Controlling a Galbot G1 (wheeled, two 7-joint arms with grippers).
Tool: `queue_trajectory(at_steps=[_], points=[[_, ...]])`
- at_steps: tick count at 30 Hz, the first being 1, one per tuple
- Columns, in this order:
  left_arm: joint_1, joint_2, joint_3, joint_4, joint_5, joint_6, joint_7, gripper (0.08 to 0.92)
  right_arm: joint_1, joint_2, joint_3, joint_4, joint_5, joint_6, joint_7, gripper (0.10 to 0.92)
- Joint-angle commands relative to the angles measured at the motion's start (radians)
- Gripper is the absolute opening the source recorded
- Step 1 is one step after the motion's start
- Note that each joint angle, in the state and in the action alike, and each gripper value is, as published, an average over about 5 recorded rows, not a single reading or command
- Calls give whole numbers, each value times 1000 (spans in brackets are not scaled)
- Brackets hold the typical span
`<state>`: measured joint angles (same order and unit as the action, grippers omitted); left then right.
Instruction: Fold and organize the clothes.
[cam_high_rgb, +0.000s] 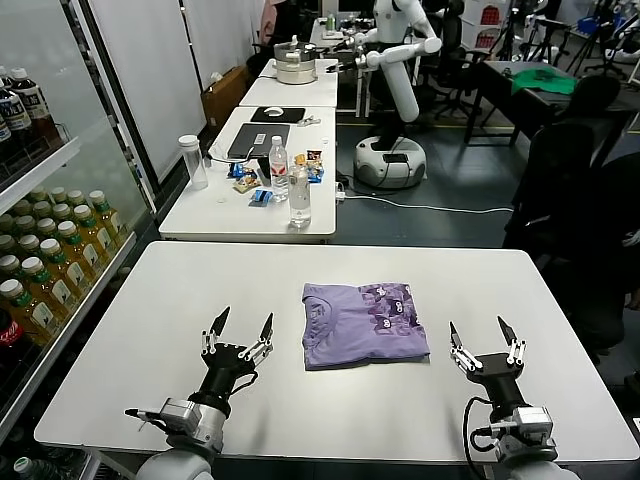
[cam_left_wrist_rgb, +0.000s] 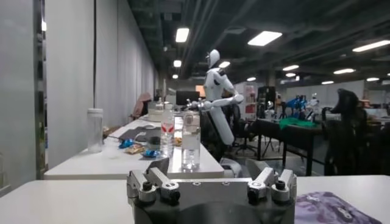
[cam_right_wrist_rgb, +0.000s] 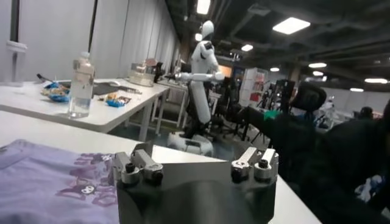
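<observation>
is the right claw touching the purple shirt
Apart. The head view shows bare table between the right claw and the folded purple shirt.

Bright, even light is falling from ceiling panels (cam_left_wrist_rgb: 264, 38) overhead, giving the white desk (cam_high_rgb: 150, 330) only faint, soft shadows. The panels are glaring white in both wrist views. The far room is looking dimmer, and close foreground parts are appearing slightly soft.
</observation>
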<state>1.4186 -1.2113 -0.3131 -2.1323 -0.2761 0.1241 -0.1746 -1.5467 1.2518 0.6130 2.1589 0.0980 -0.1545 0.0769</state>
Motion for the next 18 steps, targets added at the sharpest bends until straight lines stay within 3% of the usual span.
queue_trajectory(at_steps=[1,18], points=[[72,10,-14,-47,22,-26,25,823,-88,48,28,64,-69,63,0,823],[85,20,-12,-48,19,-33,26,823,-81,84,24,74,-114,44,27,823]])
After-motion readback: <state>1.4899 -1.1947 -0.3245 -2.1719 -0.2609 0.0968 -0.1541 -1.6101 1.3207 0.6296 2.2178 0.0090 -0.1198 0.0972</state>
